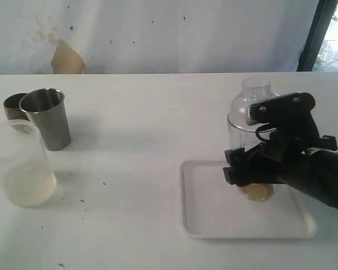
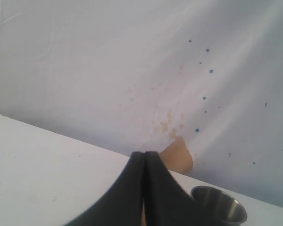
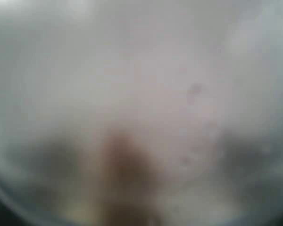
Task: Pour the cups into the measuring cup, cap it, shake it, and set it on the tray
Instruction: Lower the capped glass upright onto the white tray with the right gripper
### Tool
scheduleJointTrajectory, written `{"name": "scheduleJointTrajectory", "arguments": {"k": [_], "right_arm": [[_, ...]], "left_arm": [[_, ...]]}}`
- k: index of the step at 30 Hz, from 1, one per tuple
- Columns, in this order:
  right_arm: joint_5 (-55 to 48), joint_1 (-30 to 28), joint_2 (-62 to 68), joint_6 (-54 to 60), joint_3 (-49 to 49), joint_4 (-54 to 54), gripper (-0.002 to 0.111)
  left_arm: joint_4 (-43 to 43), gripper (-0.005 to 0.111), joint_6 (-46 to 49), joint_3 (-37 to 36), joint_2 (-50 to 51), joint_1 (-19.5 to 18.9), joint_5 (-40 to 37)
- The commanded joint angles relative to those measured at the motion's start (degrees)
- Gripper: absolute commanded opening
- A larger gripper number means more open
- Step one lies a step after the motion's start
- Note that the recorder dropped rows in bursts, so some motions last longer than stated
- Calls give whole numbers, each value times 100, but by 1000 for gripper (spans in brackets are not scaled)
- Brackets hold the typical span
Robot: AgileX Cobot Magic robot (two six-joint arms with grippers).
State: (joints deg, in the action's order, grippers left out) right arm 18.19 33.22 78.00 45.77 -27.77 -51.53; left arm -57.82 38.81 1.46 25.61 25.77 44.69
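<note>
The clear measuring cup [image 1: 243,125], capped with a small dome lid [image 1: 257,88], is held above the white tray [image 1: 208,216] with yellowish contents at its bottom. My right gripper [image 1: 252,170] is closed round its lower half, and the cup's blurred wall [image 3: 141,94] fills the right wrist view. At the left stand the steel tumbler [image 1: 48,118], the brown wooden cup [image 1: 11,106] behind it, and the frosted plastic cup [image 1: 19,166]. My left gripper [image 2: 144,156] is shut and empty. It does not show in the exterior view.
A white cloth backdrop with a brown patch [image 1: 66,58] hangs behind the white table. The tray lies near the table's front right. A dark frame [image 1: 315,34] stands at the far right.
</note>
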Motion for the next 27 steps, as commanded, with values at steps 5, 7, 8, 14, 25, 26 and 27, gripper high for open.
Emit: {"name": "scheduleJointTrajectory", "arguments": {"k": [5,7,8,14,25,26,27], "right_arm": [[1837,-30,155,-4463,618,4443,0],[1915,-30,422,-4332,709,4429,0],[2233,-30,573,-4271,817,4490,0],[3446,-30,958,-4292,1127,4607,0],[3123,-30,1054,-4244,1117,4462,4],[3302,-30,1182,-4111,1117,4462,6],[3355,-30,1251,-4077,1106,4462,8]], "left_arm": [[108,0,-39,-17,-24,-1,-51],[120,0,-39,-17,-24,-1,-62],[133,0,-39,-17,-24,-1,-62],[133,0,-39,-17,-24,-1,-62],[131,0,-39,-17,-24,-1,-87],[131,0,-39,-17,-24,-1,-87],[131,0,-39,-17,-24,-1,-87]]}}
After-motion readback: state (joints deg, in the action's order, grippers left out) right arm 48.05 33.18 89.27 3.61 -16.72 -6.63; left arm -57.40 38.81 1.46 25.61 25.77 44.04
